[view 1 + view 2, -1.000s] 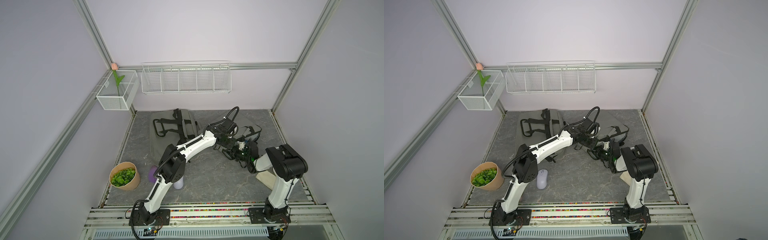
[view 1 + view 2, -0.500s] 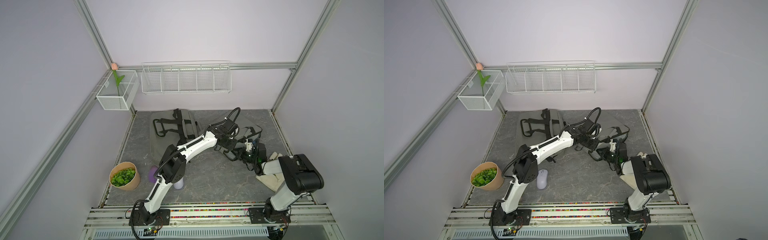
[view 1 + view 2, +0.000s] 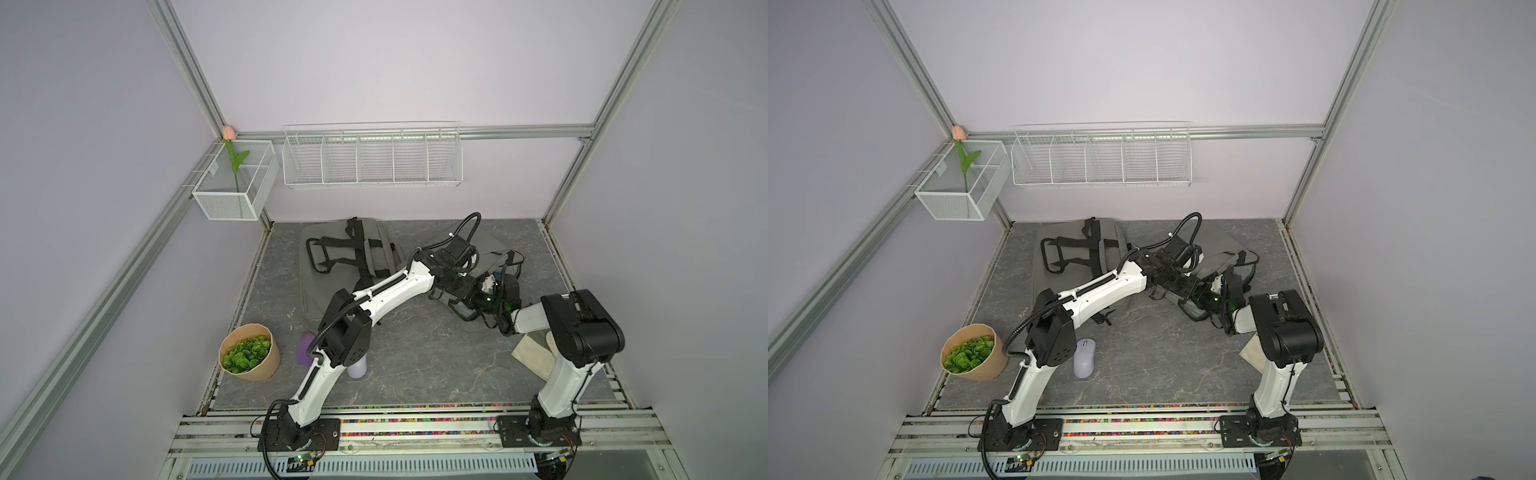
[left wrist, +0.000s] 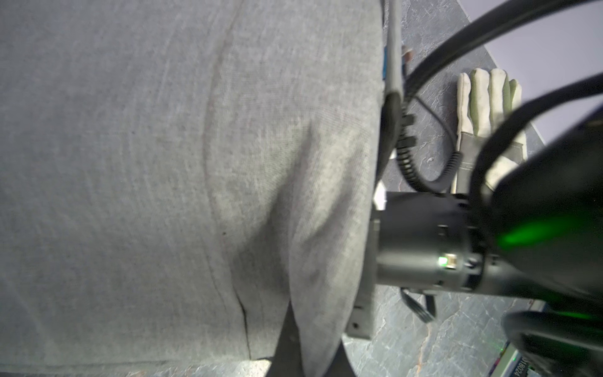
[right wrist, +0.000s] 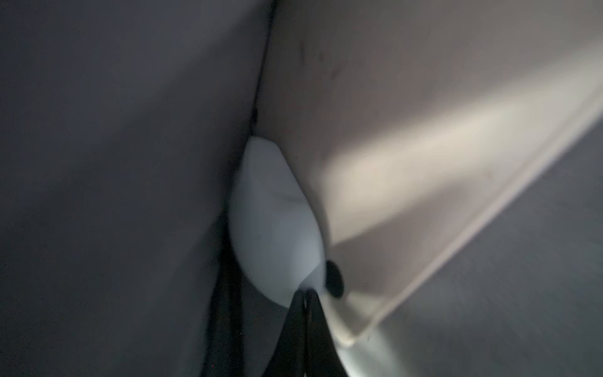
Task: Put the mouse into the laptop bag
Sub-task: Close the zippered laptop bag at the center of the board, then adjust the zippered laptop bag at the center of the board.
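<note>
Mouse (image 3: 1084, 357) unheld, close to right end effector (image 5: 306, 303)

Grey laptop bag (image 4: 130, 163), black straps (image 3: 358, 249); pale lilac mouse (image 3: 1084, 358); dark grey veined surface (image 3: 1163, 357); tan pot (image 3: 986, 368), green leaves (image 3: 967, 353)

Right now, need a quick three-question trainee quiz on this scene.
1. True or false: the mouse is already inside the laptop bag.
2. What lies on the table by the right arm? A) glove B) book C) cup
3. Open question: what is the left end effector shut on?
Key: 1 true, a white mouse is in it by the right end effector. 2 A. 3 a fold of the laptop bag's grey fabric.
</note>
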Robot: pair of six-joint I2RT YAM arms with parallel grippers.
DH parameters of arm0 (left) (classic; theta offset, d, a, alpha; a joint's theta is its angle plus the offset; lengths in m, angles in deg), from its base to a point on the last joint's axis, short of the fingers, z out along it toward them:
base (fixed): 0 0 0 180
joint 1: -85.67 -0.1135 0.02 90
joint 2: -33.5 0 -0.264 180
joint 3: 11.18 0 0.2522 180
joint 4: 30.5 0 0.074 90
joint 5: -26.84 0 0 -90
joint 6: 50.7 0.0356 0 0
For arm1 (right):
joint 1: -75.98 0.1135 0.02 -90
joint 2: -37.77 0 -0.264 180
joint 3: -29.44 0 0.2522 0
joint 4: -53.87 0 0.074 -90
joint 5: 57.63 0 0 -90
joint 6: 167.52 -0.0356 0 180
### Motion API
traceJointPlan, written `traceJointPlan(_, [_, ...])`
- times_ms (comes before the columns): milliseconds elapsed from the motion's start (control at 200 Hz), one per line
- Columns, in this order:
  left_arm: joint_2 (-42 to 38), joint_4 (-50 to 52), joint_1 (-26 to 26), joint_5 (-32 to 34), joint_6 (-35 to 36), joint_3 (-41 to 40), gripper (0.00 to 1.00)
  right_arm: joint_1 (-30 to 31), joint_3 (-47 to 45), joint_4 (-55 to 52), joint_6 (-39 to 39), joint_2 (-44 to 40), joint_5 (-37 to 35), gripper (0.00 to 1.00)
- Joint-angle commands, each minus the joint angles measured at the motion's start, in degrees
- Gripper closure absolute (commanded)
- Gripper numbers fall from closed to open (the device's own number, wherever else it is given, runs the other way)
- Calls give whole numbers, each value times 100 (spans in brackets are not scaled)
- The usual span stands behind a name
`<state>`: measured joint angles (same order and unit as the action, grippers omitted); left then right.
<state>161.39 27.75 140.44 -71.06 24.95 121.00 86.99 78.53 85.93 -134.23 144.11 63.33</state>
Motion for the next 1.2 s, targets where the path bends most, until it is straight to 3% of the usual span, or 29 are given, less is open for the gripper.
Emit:
traceJointPlan(0, [95, -37, 79, -326, -31, 232, 100, 41, -51, 626, -289, 302, 54, 93])
traceJointPlan(90, [91, -37, 80, -311, -18, 196, 100, -12, -343, 912, -409, 149, 83, 93])
traceJointPlan(200, [94, -37, 82, -340, -16, 196, 100, -217, -608, 132, -110, -518, 179, 93])
traceJointPlan(300, [61, -54, 85, -344, -16, 180, 100, -314, -568, -1789, 681, -1578, -37, 93])
traceJointPlan(455, [-51, -127, 84, -300, -50, 78, 100, -356, 78, -5122, 1836, -3180, -1366, 93])
traceJointPlan(520, [-105, -151, 83, -338, -66, 57, 88, -467, 396, -6004, 2087, -3458, -1663, 93])
traceJointPlan(620, [-250, -216, 81, -406, -110, -29, 52, -652, 759, -6794, 2335, -3643, -1875, 88])
traceJointPlan(695, [-423, -306, 78, -435, -138, -141, 41, -773, 904, -7068, 2440, -3768, -2036, 78])
traceJointPlan(760, [-576, -317, 79, -447, -146, -206, 38, -943, 977, -7159, 2469, -3848, -2059, 64])
traceJointPlan(845, [-790, -398, 82, -492, -135, -273, 38, -1208, 1149, -7257, 2518, -3868, -2057, 52])
traceJointPlan(930, [-884, -579, 79, -517, -25, -247, 48, -1467, 1416, -7333, 2580, -3671, -2112, 48])
traceJointPlan(1015, [-748, -832, 78, -448, 66, -34, 78, -1702, 1801, -7343, 2637, -3247, -2103, 48])
traceJointPlan(1065, [-505, -854, 78, -440, 118, 294, 87, -1844, 1974, -7322, 2655, -2986, -2095, 48])
traceJointPlan(1195, [550, -397, 71, -522, 289, 1872, 90, -2206, 2348, -7174, 2643, -2272, -2222, 49])
